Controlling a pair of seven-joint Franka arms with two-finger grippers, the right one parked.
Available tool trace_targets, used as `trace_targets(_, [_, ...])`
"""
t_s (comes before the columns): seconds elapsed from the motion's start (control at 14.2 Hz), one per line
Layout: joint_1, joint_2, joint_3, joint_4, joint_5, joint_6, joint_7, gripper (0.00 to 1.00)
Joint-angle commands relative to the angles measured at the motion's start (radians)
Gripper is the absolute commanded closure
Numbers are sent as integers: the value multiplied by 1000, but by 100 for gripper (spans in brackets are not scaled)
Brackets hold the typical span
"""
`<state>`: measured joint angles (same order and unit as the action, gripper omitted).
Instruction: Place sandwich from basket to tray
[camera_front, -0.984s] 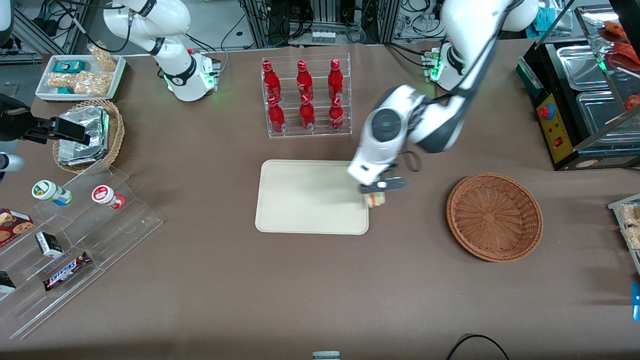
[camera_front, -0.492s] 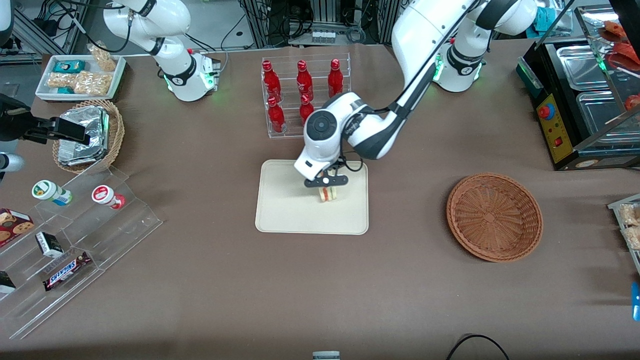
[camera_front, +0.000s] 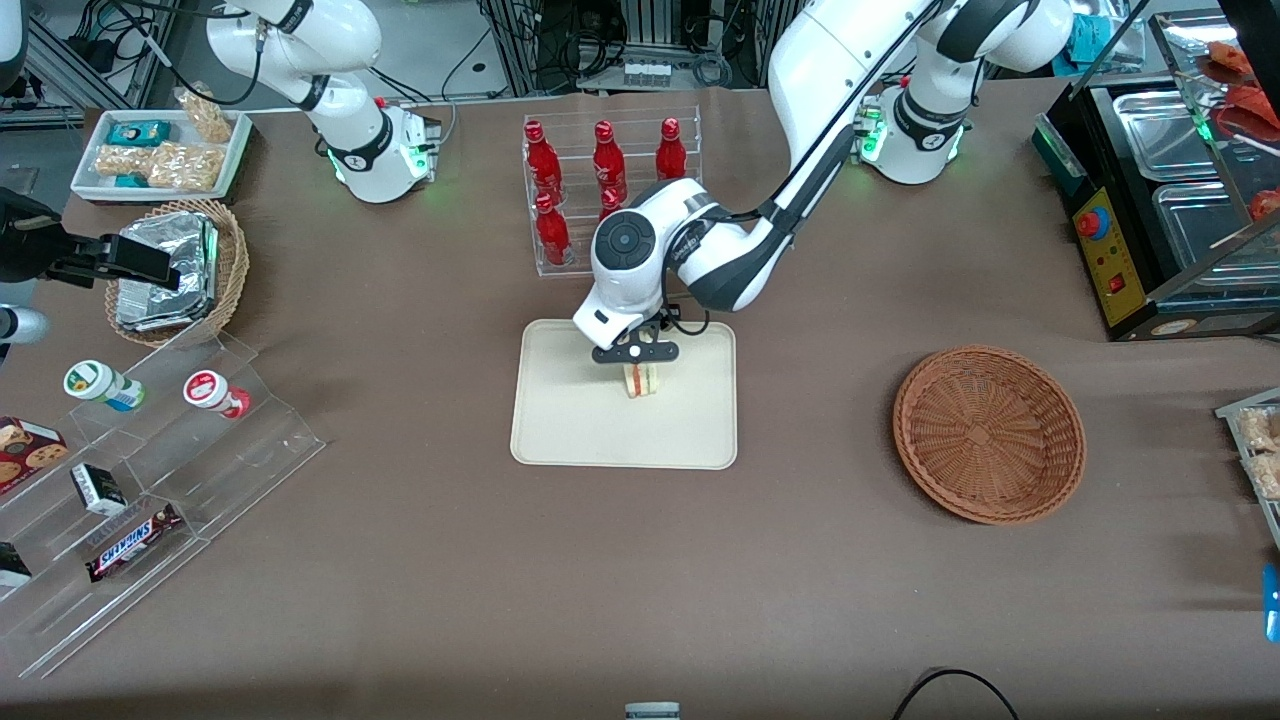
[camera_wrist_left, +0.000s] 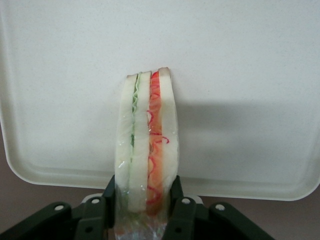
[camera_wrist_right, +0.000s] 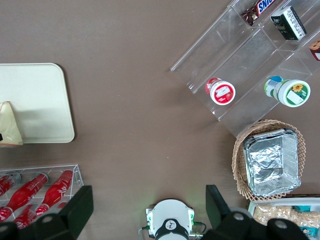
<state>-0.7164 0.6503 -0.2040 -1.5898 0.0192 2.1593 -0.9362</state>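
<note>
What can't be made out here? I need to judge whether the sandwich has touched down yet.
- Contact between sandwich and tray: front view, the end effector covers its top; the wrist view looks along it.
- Sandwich's gripped end: left wrist view, cut off by the frame edge.
- Bottle rack: front view, partly hidden by the working arm.

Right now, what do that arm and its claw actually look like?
The arm is glossy white with rounded shells, dark grey bands at the joints and a dark round cap on one joint. A thin black cable loops near the wrist. Its base glows green. The claw is matt black, with two flat fingers and small silver screws.
</note>
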Motion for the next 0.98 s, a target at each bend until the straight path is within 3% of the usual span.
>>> trace_targets(0.0, [-15, 11, 15, 28, 10, -2, -44, 1])
trace_targets(0.35, [37, -81, 23, 42, 10, -88, -36, 0])
trace_targets(0.7, [205, -256, 20, 39, -8, -287, -4, 0])
trace_targets(0.91, [358, -366, 20, 37, -91, -460, 188, 0])
